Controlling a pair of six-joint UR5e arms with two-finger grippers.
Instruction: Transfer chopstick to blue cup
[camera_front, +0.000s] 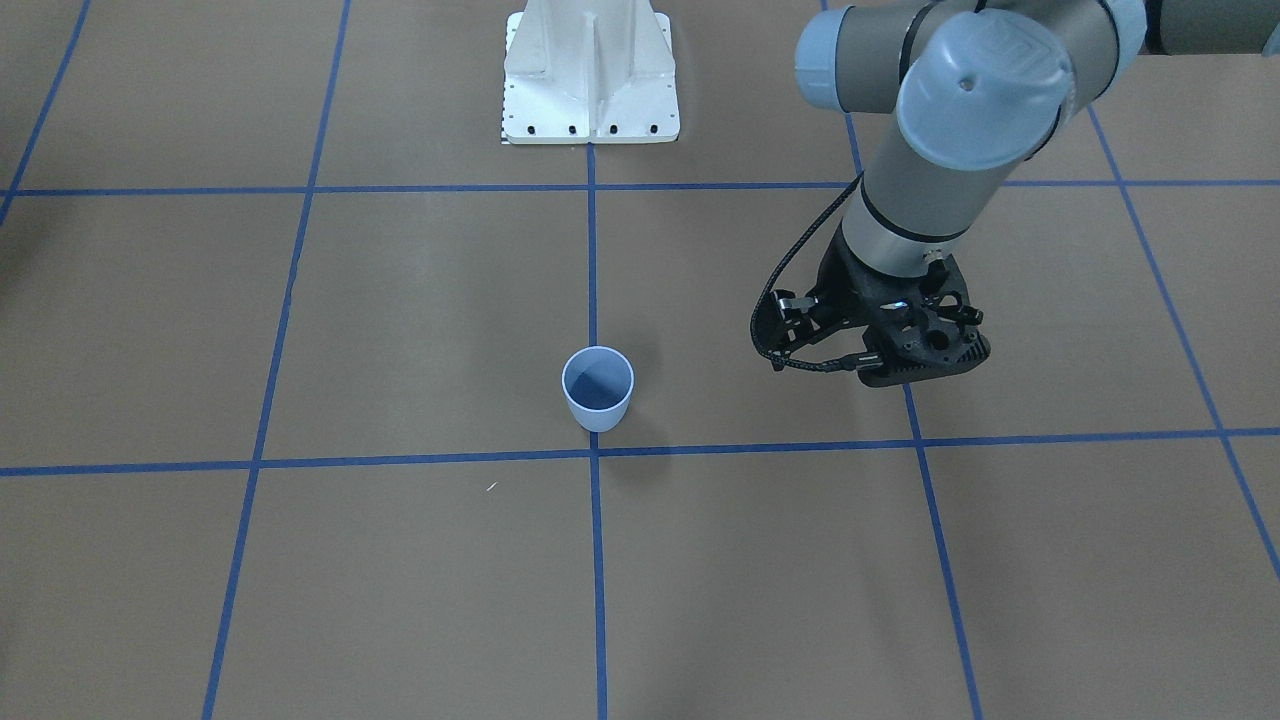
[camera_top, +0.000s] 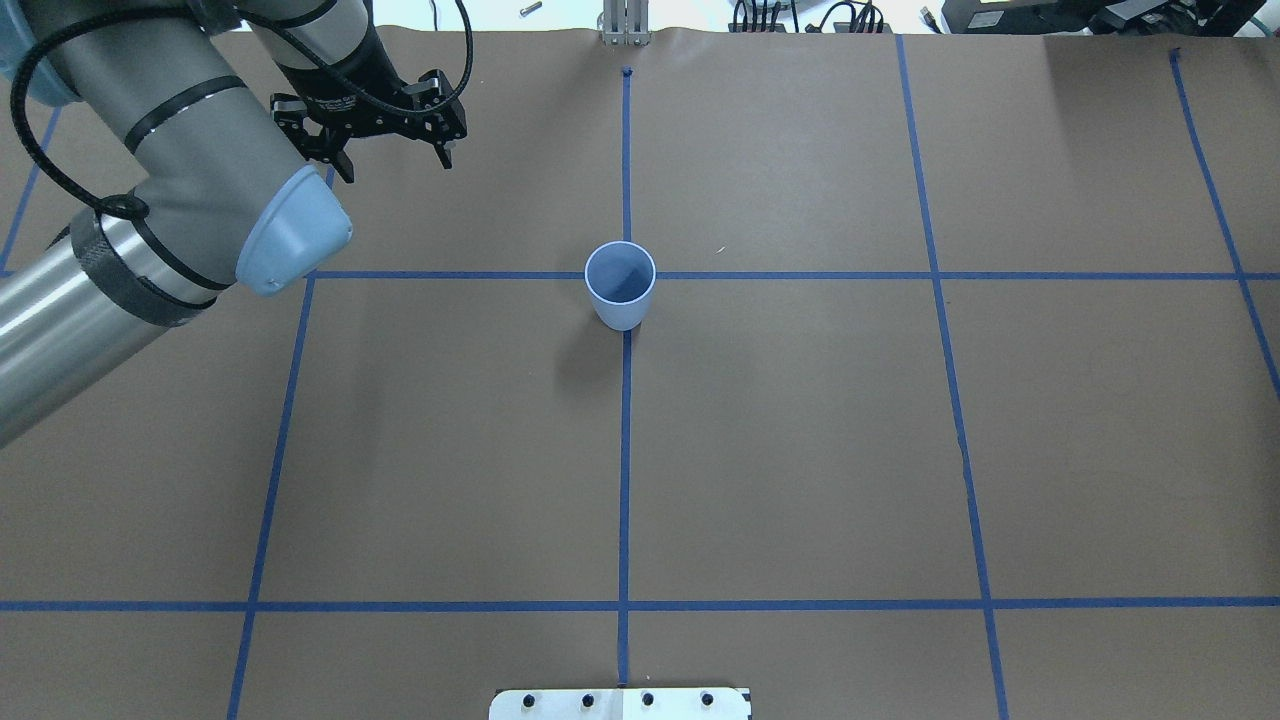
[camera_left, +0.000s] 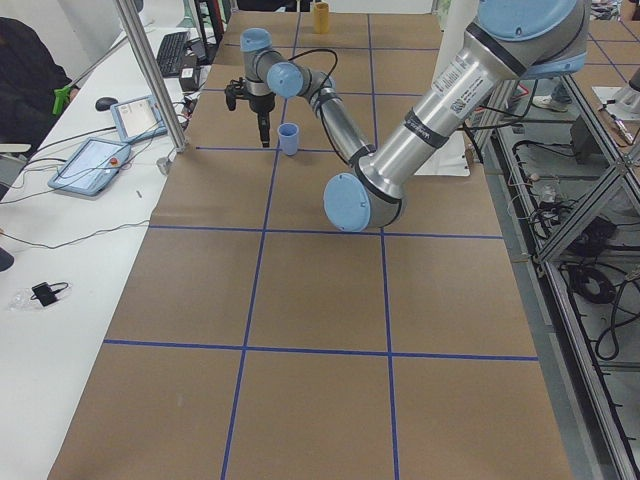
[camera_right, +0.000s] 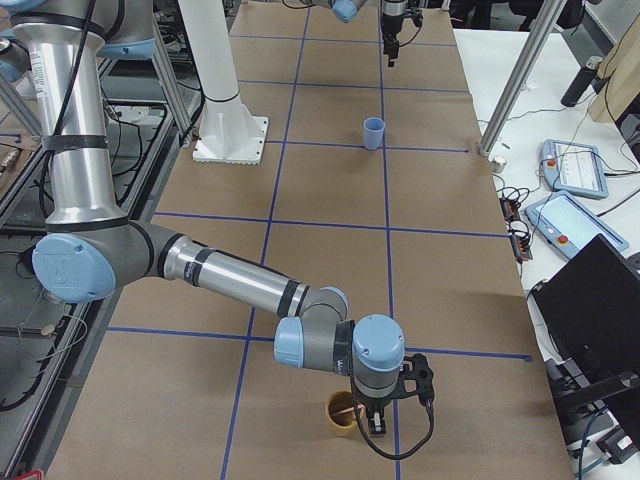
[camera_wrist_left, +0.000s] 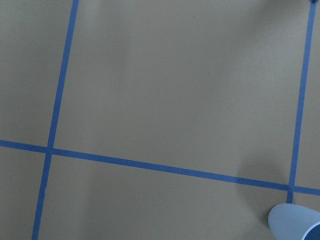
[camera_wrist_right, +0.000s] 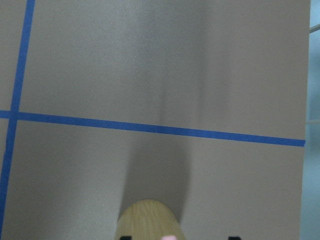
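Observation:
The blue cup (camera_front: 598, 388) (camera_top: 620, 283) stands upright and empty at the table's middle, on a blue tape line; its rim shows in the left wrist view (camera_wrist_left: 295, 225). My left gripper (camera_top: 393, 160) (camera_front: 905, 365) hangs open and empty above the paper, well to the cup's side. My right gripper (camera_right: 375, 425) is at the table's far right end, over a tan cup (camera_right: 340, 415) (camera_wrist_right: 147, 220). A pink chopstick end (camera_wrist_right: 170, 238) shows between two dark fingertips (camera_wrist_right: 125, 238) that stand apart.
The white arm base (camera_front: 590, 75) (camera_top: 620, 703) stands at the robot's edge of the table. A side bench with tablets (camera_left: 90, 165) and a metal post (camera_left: 150, 70) runs along the operators' side. Blue tape lines cross the brown paper.

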